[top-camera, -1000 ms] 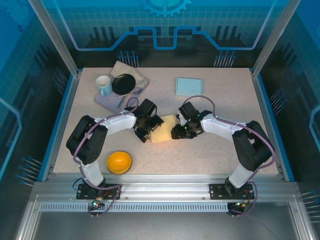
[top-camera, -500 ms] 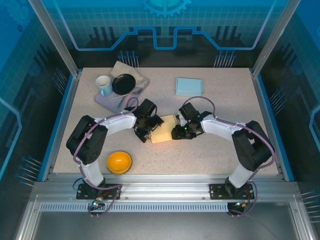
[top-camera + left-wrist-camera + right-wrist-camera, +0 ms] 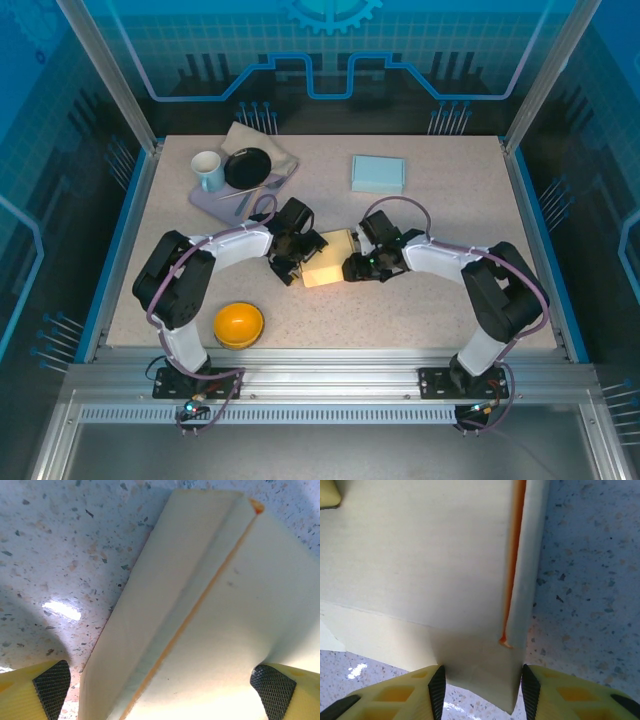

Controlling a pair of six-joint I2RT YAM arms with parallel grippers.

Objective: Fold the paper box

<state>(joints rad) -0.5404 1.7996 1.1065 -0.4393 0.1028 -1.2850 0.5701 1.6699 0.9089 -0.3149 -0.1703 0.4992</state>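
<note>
Top external: the paper box (image 3: 328,262) lies on the table (image 3: 450,210) between the two grippers, the left gripper (image 3: 289,256) at one end and the right gripper (image 3: 357,266) at the other. An orange bowl (image 3: 239,323) sits well apart from both.

Left wrist: the left gripper (image 3: 162,685) is spread wide and straddles the box (image 3: 210,630). One pad (image 3: 272,684) lies against the cream panel; the other pad (image 3: 51,682) stands just beside the box's edge, with a sliver of table between them.

Right wrist: the right gripper (image 3: 481,687) is about half open around a corner of the box (image 3: 420,555). An orange seam runs away from the jaws.
</note>
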